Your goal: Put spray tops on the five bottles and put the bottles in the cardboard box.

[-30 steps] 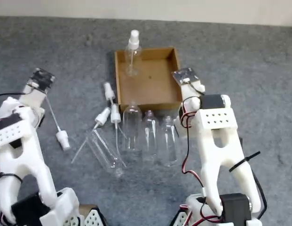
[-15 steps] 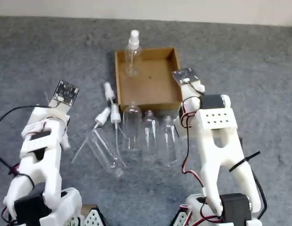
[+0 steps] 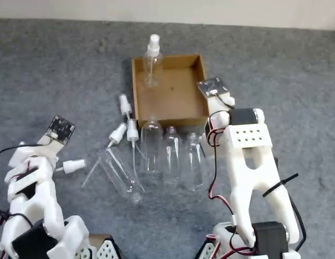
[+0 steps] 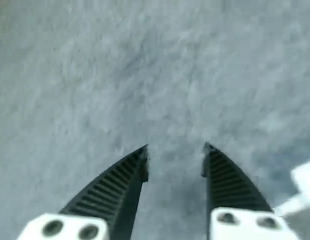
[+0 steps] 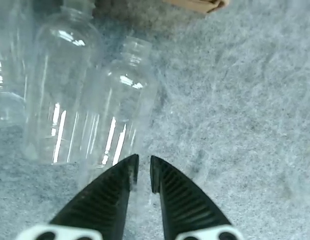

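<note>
A second ago my left arm was out at the far left with a top lying on the mat beside it. It swung in toward the middle and has now pulled back low and near. My left gripper [image 4: 174, 150] is partly open over bare mat [image 4: 145, 75] and holds nothing. That top [image 3: 75, 164] lies on its side just beside the jaws, white at the edge of my left wrist view. So the top has left my grip without reaching a bottle, and this step counts for nothing yet. I judge I must take it again, better by the head, so the tube can hang straight. My right arm has not stirred. My right gripper [image 5: 143, 162] is all but closed on nothing, and its tips are just short of the nearest bottle [image 5: 127, 100]. Nothing else has shifted. One capped bottle [image 3: 151, 67] stands in the far corner of the box [image 3: 140, 108]. Three open bottles [image 3: 171, 148] lie in a row just in front of the box, and a fourth bottle [image 3: 121, 175] lies on its side beside them. Three more tops [image 3: 124, 105] wait between that fourth bottle and the box. That leaves four bottles to cap and box.
</note>
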### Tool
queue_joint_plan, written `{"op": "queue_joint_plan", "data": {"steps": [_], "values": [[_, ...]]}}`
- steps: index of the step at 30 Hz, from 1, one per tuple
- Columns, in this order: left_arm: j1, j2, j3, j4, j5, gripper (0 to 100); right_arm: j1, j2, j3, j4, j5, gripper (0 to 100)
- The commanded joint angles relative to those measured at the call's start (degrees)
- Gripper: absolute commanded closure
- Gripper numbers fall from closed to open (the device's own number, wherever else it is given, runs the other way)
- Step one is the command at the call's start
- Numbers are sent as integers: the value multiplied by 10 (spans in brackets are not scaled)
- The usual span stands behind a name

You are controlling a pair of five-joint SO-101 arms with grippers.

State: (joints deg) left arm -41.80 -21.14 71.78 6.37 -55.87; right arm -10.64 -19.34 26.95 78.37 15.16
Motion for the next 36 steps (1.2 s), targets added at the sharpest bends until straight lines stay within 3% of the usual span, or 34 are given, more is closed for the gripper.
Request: {"op": "queue_joint_plan", "data": {"steps": [1, 4, 6, 12, 15, 19, 23, 36], "values": [[-44, -16, -7, -8, -26, 867, -6, -24, -2, 7, 5, 993], [-44, -16, -43, 9, -22, 864, -6, -24, -2, 7, 5, 993], [-40, -19, -88, 78, 16, 863, -6, -24, -2, 7, 5, 993], [34, -99, -273, 489, 36, 863, -6, -24, -2, 7, 5, 993], [113, -140, -295, 588, 35, 861, -5, -24, -1, 7, 5, 993], [206, -151, -258, 598, 0, 806, -5, -24, -1, 16, 5, 993], [248, -119, -234, 572, -32, 794, -5, -24, -1, 21, 5, 993], [213, 104, -251, 457, -77, 813, -5, -24, -1, 22, 6, 993]]}}
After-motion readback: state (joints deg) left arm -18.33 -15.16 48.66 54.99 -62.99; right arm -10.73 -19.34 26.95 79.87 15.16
